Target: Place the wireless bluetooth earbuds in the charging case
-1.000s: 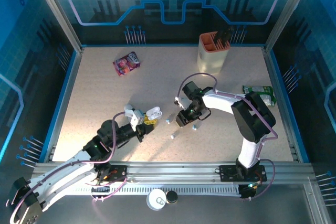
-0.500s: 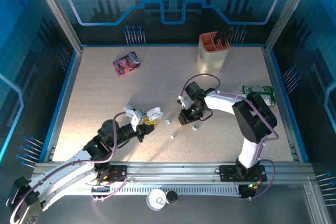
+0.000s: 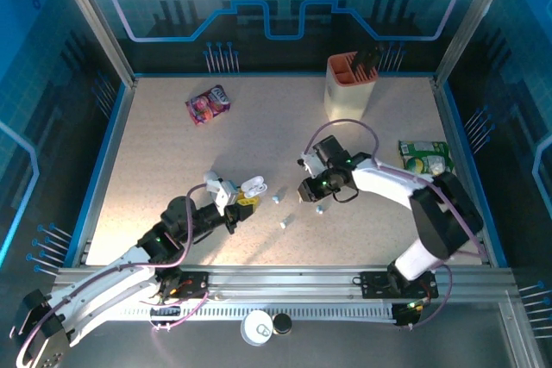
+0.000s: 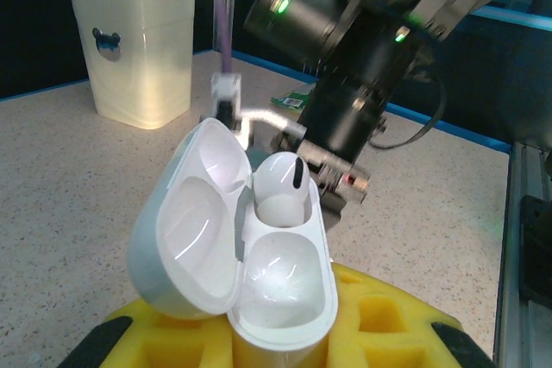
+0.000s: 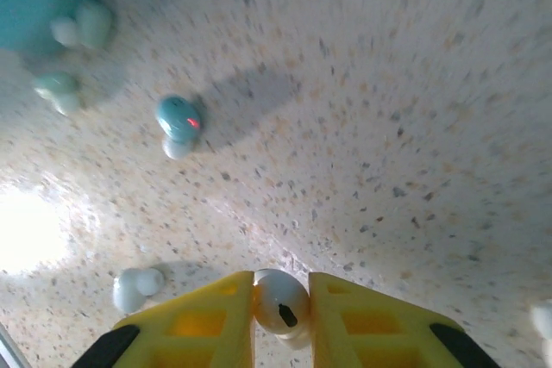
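Gripping the open charging case (image 4: 259, 282) upright, the left hand (image 3: 243, 198) shows one earbud (image 4: 280, 180) seated in its far socket. The right hand (image 5: 280, 299) pinches a white earbud (image 5: 278, 306) close over the bench (image 5: 414, 127), with loose earbuds (image 5: 178, 120) lying nearby.

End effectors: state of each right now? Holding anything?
Left end effector: closed on the open case.
Right end effector: closed on a white earbud.

The white charging case (image 4: 259, 282) stands open with one seated earbud (image 4: 280, 185); a second earbud (image 5: 280, 306) sits pinched in the right gripper (image 5: 281, 289).
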Controlling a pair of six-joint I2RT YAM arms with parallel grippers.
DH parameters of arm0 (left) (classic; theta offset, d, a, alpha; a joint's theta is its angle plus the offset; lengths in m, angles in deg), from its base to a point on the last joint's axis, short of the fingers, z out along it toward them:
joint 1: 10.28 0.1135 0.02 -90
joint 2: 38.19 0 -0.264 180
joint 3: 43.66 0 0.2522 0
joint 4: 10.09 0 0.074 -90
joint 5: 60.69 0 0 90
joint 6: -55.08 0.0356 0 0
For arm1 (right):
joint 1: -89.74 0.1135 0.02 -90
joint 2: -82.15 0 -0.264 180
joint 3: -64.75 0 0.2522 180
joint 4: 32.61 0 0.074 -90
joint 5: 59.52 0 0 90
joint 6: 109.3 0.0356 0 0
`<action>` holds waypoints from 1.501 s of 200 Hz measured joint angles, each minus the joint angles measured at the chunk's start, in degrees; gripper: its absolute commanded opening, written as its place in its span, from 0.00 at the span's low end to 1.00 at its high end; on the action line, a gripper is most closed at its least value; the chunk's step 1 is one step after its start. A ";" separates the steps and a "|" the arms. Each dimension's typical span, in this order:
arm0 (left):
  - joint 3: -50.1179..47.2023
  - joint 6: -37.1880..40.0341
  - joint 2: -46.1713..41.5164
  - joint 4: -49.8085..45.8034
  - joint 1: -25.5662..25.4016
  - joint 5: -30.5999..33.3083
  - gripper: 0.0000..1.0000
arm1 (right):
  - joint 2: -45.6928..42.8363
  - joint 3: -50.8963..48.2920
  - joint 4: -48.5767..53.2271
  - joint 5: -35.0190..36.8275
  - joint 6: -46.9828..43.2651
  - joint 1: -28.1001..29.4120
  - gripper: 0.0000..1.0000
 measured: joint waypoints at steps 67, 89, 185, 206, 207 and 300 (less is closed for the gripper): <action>0.00 -0.28 6.86 0.52 0.00 0.00 0.05 | -22.12 -8.44 -15.06 10.32 -1.29 7.26 0.18; 0.04 -0.70 9.35 1.16 0.11 -0.04 0.05 | -25.49 -8.79 -18.56 12.20 -2.51 9.68 0.19; 2.14 -3.74 11.43 1.97 0.26 -2.25 0.06 | -22.12 -6.56 -24.22 15.37 -10.21 20.11 0.19; 2.14 -3.74 11.43 1.99 0.26 -2.49 0.06 | -20.70 -5.75 -24.83 15.30 -10.69 21.29 0.18; 2.14 -3.74 11.43 1.99 0.26 -2.51 0.06 | -20.61 -5.70 -24.87 15.30 -10.69 21.40 0.19; 3.10 -5.05 13.40 2.64 0.26 -2.64 0.06 | -16.59 -4.63 -25.86 14.86 -11.30 23.17 0.18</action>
